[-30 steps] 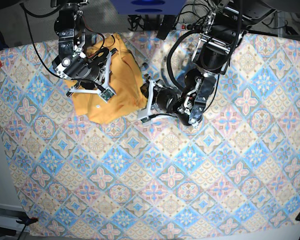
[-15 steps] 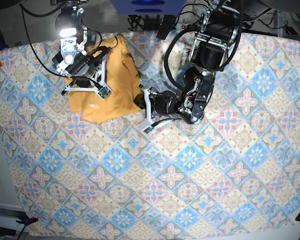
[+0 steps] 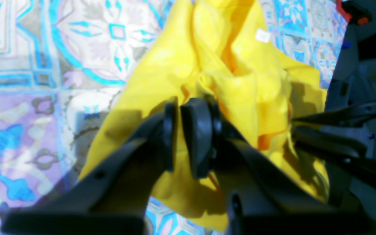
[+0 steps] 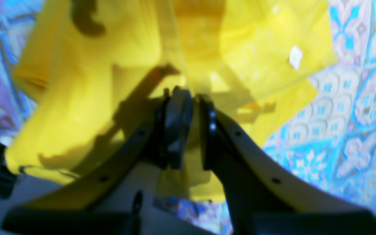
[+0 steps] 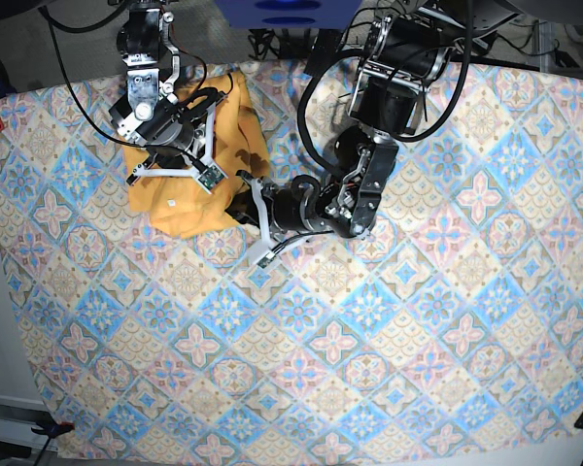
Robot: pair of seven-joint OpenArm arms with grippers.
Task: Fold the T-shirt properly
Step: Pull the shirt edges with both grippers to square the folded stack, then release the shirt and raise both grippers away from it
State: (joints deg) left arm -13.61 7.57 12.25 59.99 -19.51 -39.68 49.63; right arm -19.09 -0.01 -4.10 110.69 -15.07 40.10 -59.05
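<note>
Pinching the soft mustard-yellow fabric T-shirt (image 5: 189, 170) between nearly closed pads, we keep both the left end effector (image 3: 188, 137) and the right end effector (image 4: 188, 125) gripping its bunched folds, probably so as to drag it across the patterned desk (image 5: 369, 369) cloth.

Table covered by tablecloth (image 5: 369, 320), blue-and-pink diamond pattern, reaching nearly to every edge in base view. 1 item lies directly on it: the T-shirt (image 5: 189, 209), mustard yellow, bunched in a rumpled heap at the far left part of the cloth. Small white tag (image 3: 262, 35) shows on the fabric. Folds overlap; layer count possibly 2 or more, views too blurred to confirm.
</note>
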